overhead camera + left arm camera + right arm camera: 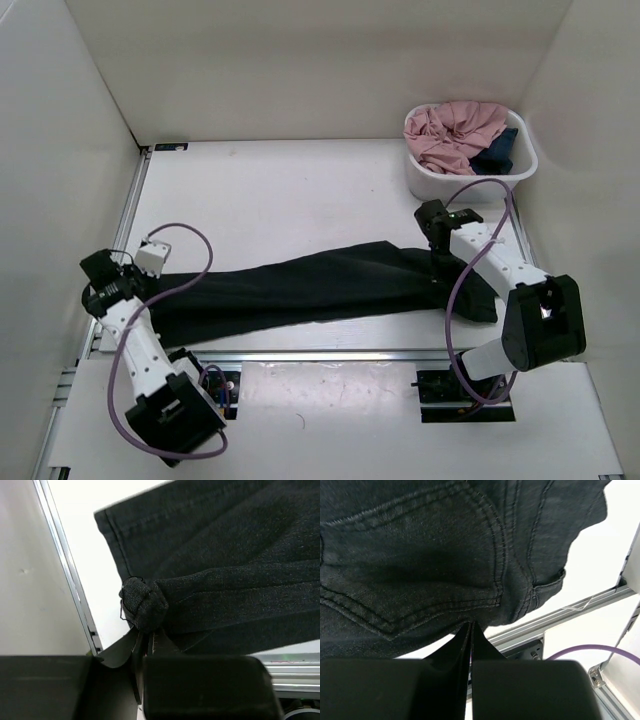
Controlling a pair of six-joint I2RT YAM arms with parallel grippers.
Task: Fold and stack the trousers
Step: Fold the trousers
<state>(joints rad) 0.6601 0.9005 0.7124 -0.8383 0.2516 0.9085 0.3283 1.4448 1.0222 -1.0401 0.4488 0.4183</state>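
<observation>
Trousers (320, 285) stretched left to right along near side of table (300, 190). Left gripper (148, 631) pinching bunched leg hem; right gripper (471, 626) clamped on waist edge.

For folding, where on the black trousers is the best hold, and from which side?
Probably the two ends. The trousers lie stretched out flat, left to right, so pinch the leg hem from the left and the pocket end from the right, fingers low at the near edge. The left gripper and right gripper are shut on them there.
</observation>
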